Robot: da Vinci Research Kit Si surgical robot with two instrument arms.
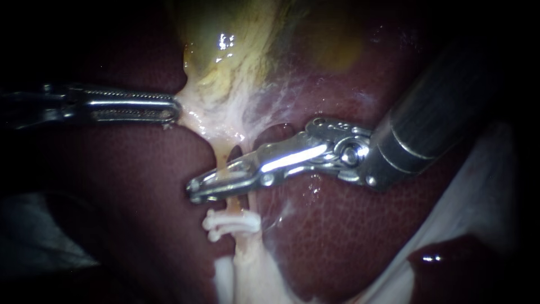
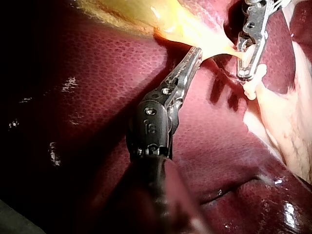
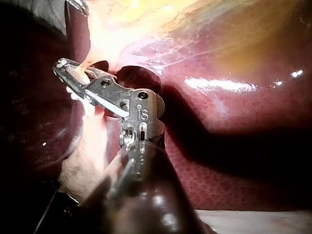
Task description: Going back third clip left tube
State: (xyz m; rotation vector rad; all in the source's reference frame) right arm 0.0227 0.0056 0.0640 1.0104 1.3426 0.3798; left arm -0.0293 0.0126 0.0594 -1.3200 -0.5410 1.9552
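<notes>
Nearest the endoscope looms the dark, smooth shaft of my right instrument, coming in from the upper right and ending in a silver metal wrist.

Starting from the left, my left instrument, a slim silver tool with long toothed jaws, lies level over the dark red, pebbled liver. Its jaws are closed on the whitish tissue band that hangs from the yellow-green glossy gallbladder, gripping its edge from both sides. The left wrist view shows the same grip, with the tissue drawn taut ahead of the tips.

Next comes the thin pale tube, running down from that band across the liver. The right instrument's jaws straddle it. They stand narrowly apart with the tube passing between them, and a slit of a gap shows in both the endoscope view and the right wrist view.

Just beyond those jaws, farther from the gallbladder, small white plastic clips sit across the tube. They are close together, near the jaws but not touching them.

At the far right, a pale white sheet lies beside the liver.
</notes>
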